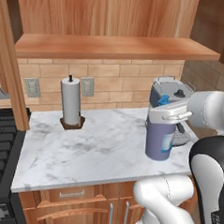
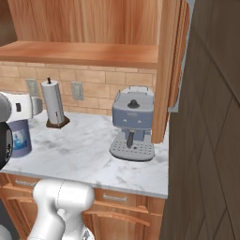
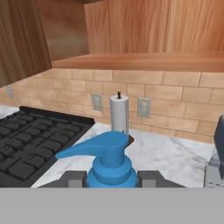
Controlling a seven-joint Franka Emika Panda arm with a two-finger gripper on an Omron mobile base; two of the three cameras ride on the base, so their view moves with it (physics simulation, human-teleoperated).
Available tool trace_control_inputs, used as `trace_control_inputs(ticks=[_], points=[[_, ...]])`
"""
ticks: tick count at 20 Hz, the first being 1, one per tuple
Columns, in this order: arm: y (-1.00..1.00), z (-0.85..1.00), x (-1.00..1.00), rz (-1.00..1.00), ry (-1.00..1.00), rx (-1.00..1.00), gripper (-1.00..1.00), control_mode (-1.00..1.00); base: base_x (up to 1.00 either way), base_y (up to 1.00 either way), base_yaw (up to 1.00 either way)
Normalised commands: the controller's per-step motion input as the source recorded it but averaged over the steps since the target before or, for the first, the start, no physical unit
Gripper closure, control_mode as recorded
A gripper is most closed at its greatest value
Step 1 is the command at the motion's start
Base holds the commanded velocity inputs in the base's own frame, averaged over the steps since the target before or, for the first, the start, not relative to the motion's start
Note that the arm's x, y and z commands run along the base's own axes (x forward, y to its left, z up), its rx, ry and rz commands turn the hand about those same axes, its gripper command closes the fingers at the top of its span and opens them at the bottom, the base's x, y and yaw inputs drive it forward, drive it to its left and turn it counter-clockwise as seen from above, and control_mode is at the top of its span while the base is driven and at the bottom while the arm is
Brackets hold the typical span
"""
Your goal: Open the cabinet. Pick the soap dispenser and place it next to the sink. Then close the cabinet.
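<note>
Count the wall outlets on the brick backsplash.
3. Two outlets sit left of the paper towel roll, the other outlet just right of it. More may be hidden behind the coffee machine.

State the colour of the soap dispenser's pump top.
Blue; the soap dispenser's pump top shows best in the hand view.

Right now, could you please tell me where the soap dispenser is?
In the left base view the soap dispenser is on the right, at the counter's front edge before the coffee machine, with the pincer around its collar.
</note>
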Motion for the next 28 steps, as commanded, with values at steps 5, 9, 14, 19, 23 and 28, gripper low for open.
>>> trace_control_inputs(ticks=[5,9,14,19,23,28], points=[[0.0,0.0,0.0,0.0,0.0,0.0,1.0,1.0,-0.52,0.05,0.0],[0.0,0.0,0.0,0.0,0.0,0.0,1.0,1.0,-0.5,0.04,0.0],[0.0,0.0,0.0,0.0,0.0,0.0,1.0,1.0,-0.44,0.05,0.0],[0.0,0.0,0.0,0.0,0.0,0.0,1.0,1.0,-0.1,0.07,0.04],[0.0,0.0,0.0,0.0,0.0,0.0,1.0,1.0,-0.01,0.03,0.2],[0.0,0.0,0.0,0.0,0.0,0.0,1.0,1.0,0.0,0.0,0.43]])
